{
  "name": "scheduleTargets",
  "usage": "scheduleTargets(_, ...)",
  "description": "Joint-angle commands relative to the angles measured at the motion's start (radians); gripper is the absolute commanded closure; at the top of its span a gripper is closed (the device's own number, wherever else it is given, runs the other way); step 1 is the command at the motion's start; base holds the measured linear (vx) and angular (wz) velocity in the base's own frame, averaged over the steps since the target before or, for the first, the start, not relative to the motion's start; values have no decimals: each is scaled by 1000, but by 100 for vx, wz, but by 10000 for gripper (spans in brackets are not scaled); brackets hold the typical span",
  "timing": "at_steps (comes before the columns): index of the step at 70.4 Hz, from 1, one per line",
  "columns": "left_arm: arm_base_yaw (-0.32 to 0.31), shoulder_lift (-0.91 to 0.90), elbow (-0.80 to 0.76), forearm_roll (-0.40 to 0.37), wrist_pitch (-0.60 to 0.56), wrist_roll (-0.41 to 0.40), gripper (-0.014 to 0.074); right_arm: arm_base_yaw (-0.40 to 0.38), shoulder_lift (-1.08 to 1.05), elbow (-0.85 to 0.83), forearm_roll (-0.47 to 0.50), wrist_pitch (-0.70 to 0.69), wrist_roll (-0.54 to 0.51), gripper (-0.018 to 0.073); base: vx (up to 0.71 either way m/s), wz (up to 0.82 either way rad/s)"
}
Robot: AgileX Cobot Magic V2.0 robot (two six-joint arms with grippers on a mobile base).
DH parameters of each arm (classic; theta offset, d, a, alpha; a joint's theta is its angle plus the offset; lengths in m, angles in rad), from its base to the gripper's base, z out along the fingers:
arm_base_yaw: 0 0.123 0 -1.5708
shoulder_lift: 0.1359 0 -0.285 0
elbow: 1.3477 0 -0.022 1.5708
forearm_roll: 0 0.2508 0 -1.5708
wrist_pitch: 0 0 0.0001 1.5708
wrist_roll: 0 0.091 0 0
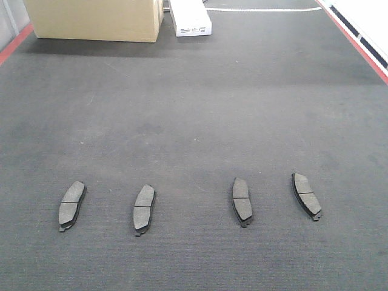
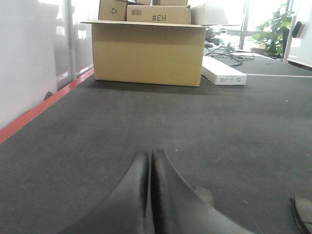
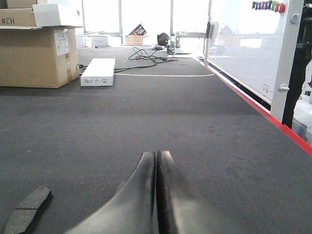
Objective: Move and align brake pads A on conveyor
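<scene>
You've got four brake pads (image 1: 72, 205) (image 1: 144, 209) (image 1: 242, 201) (image 1: 307, 196) rowed 9-to-3 o'clock on conveyor (image 1: 194, 109); your left gripper (image 2: 149, 158) and right gripper (image 3: 156, 158) are pinched together, empty.

- Left gripper (image 2: 149, 157): seen from its own wrist camera, the two black fingers are pressed together tip to tip, only a thin seam between them, nothing clamped.
- Its fingers (image 2: 131, 195) widen toward the camera and point forward, held low and nearly level.
- Right gripper (image 3: 156, 157): the same pose in the right wrist view, black fingers (image 3: 183, 200) closed flat against each other, nothing between them.
- Neither arm appears in the front-facing view.
</scene>
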Motion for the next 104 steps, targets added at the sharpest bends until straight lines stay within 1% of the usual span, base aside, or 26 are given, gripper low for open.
scheduleTargets(1,-5,-15,23,-5,-68,-7,602,-7,-16,7,-8,-74,4,569,0,0)
scheduleTargets(104,-5,-15,23,-5,-68,-7,602,-8,-16,7,-8,-78,3,569,0,0)
